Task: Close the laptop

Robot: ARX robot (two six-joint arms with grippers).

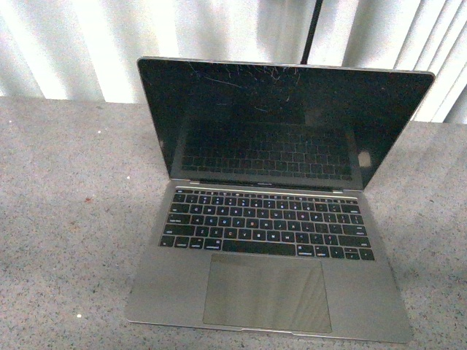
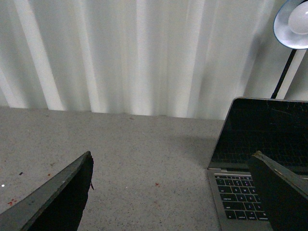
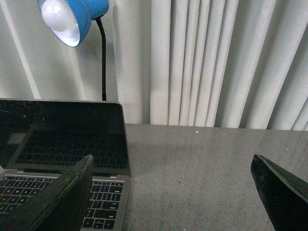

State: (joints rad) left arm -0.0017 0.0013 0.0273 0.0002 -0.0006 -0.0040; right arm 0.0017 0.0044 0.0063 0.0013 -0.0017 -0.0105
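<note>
The silver-grey laptop (image 1: 266, 240) stands open on the grey speckled table, its black cracked screen (image 1: 281, 120) upright and facing me, black keys and large trackpad in front. Neither gripper shows in the front view. In the left wrist view my left gripper (image 2: 173, 192) is open and empty over bare table, left of the laptop (image 2: 240, 192); one finger (image 2: 284, 192) overlaps the keyboard. In the right wrist view my right gripper (image 3: 173, 192) is open and empty, right of the laptop (image 3: 72, 139); one finger (image 3: 62, 202) overlaps its keyboard corner.
A blue desk lamp (image 3: 72, 17) on a black stalk stands behind the laptop, also in the left wrist view (image 2: 293, 24). White pleated curtains (image 1: 73, 44) hang behind the table (image 1: 66, 219). Bare table lies on both sides of the laptop.
</note>
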